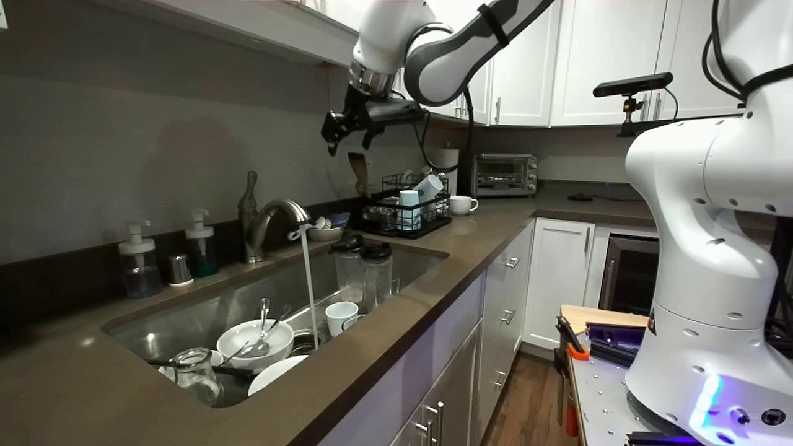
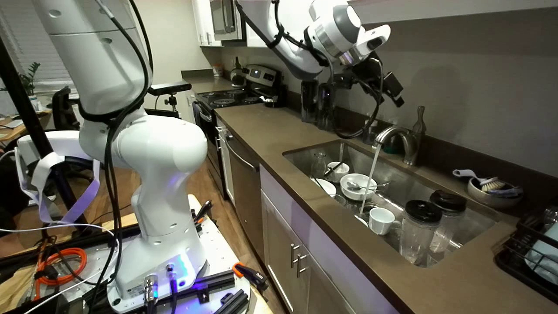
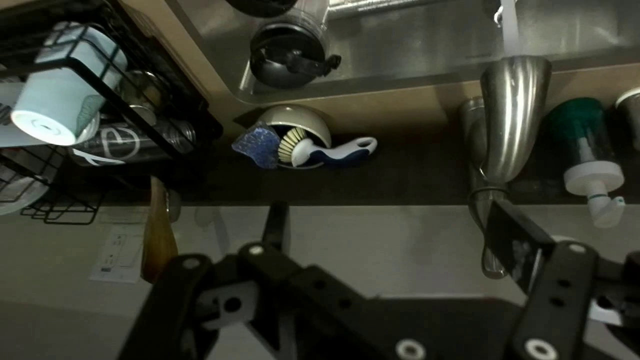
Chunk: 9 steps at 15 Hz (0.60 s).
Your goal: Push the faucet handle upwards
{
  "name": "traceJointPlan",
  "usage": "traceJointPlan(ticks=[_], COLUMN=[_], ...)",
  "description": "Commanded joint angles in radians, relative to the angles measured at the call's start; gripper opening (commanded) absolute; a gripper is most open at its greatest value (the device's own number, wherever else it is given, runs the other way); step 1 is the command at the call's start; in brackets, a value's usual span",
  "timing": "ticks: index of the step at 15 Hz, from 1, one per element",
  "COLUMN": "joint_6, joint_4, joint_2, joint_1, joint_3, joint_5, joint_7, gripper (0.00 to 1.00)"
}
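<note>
While the black two-fingered gripper hangs well above the brown countertop, its jaws stand wide apart. Both exterior views show a gap between it and the slim silvery metal faucet handle, though one jaw overlaps that handle in the wrist view. The handle sticks up pretty much vertically at the back of the arched brushed-steel faucet, which is running a thin stream of water into the rectangular stainless-steel sink. In there you've got a round white bowl, a white mug and two tall clear containers with black lids. Further along there's a black wire dish rack.
</note>
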Motion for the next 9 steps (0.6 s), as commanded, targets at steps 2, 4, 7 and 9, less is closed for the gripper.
traceJointPlan(ticks=[2,4,7,9], joint_6=[-0.162,-0.198,-0.256,-0.291], joint_4=[-0.113,-0.161,-0.220,-0.248], joint_2=[-0.144,-0.185,-0.241,-0.273], joint_1=[-0.302,-0.434,-0.542,-0.589], joint_3=[0.351,0.502,0.648,0.719], joint_5=[0.095,0.179,0.275,0.320], joint_7=[-0.081,-0.112,-0.132,-0.128], gripper=[1.00,1.00,1.00,1.00])
